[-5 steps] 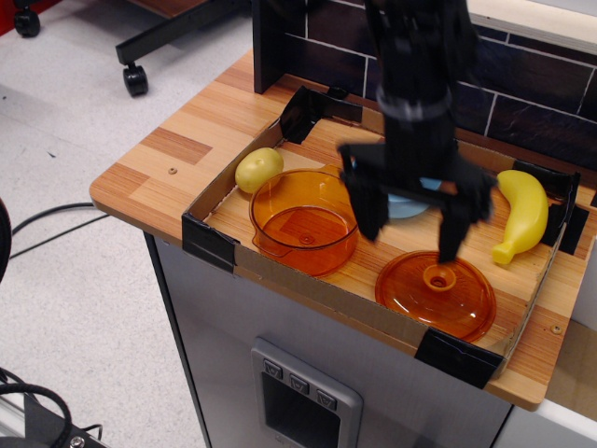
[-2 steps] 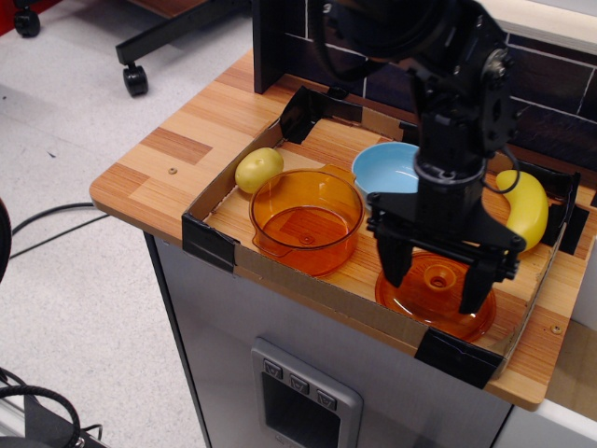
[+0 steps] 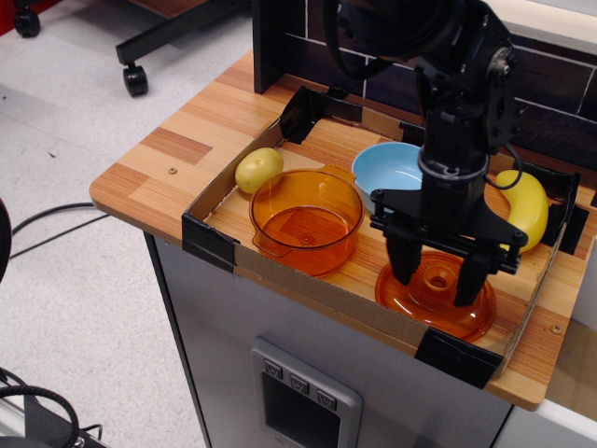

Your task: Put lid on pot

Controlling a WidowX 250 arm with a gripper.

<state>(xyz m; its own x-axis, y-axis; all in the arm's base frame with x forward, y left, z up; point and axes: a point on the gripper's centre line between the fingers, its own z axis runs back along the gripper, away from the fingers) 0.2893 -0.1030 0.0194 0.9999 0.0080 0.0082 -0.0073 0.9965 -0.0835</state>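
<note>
Lid (image 3: pixel 435 297) flat in the tray (image 3: pixel 308 282) on the tabletop (image 3: pixel 177 149), directly below the jaws, near the front right corner. Jaws (image 3: pixel 437 279) spread partway, one finger at each side of the central knob (image 3: pixel 438 277), nothing gripped; contact with the knob not clear. Pot (image 3: pixel 305 220) open and upright, well off to the left of the jaws. Blue bowl (image 3: pixel 392 168) just behind them. Banana (image 3: pixel 524 211) behind and to their right. Potato (image 3: pixel 258 169) farther left, behind the pot.
</note>
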